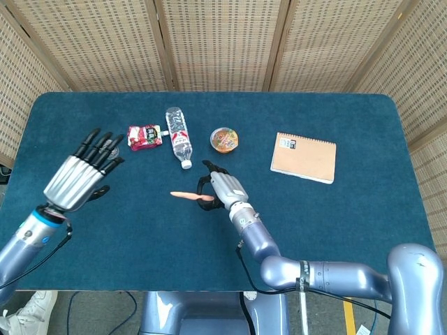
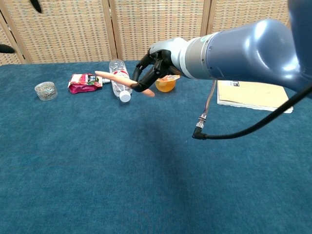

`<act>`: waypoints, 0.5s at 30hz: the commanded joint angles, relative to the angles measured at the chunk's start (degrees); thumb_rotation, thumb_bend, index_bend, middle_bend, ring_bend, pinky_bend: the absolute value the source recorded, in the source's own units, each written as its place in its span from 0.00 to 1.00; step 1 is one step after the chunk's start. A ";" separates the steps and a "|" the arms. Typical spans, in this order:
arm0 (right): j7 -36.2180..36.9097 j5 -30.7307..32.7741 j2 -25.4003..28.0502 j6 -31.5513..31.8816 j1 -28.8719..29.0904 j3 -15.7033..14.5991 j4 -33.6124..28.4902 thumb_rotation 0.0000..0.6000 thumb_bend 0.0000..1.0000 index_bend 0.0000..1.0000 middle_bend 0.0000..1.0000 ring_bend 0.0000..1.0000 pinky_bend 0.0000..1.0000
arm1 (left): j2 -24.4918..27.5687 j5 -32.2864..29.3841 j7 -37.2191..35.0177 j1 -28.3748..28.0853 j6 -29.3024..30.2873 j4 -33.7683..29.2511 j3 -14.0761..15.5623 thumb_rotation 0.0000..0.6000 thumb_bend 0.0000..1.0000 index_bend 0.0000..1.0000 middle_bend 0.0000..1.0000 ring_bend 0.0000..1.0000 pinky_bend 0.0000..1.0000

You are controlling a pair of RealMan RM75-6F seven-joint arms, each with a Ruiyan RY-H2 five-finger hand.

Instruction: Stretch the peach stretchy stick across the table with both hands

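Note:
My right hand (image 1: 216, 192) (image 2: 152, 71) holds the peach stretchy stick (image 1: 184, 196) (image 2: 114, 79) by one end, lifted above the table's middle. The free end of the stick points left, toward my other hand. My left hand (image 1: 80, 176) hovers over the table's left side with its fingers spread and nothing in them. A wide gap separates it from the stick. In the chest view only dark fingertips (image 2: 35, 5) of the left hand show at the top left corner.
On the blue table (image 1: 349, 209), along the far side, lie a small clear jar (image 2: 46, 90), a red snack packet (image 1: 144, 137), a water bottle (image 1: 178, 136), an orange jelly cup (image 1: 224, 139) and a tan notebook (image 1: 304, 158). A black cable (image 2: 229, 134) hangs from my right arm.

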 commanded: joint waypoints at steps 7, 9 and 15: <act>1.39 1.33 -0.56 -0.55 1.79 -0.75 1.73 1.00 0.59 0.66 0.06 0.00 0.00 | -9.63 2.32 -1.32 -6.19 -2.74 5.63 1.34 1.00 0.01 0.35 0.00 0.00 0.00; 1.62 1.41 -0.62 -0.74 1.89 -1.01 2.10 1.00 0.60 0.66 0.06 0.00 0.00 | -10.76 2.47 -1.36 -6.77 -3.28 6.05 1.77 1.00 0.01 0.35 0.00 0.00 0.00; 2.65 1.12 -0.16 -1.20 2.04 -1.80 2.92 1.00 0.60 0.66 0.06 0.00 0.00 | -14.21 2.99 -2.16 -8.12 -3.18 8.89 3.14 1.00 0.03 0.38 0.00 0.00 0.00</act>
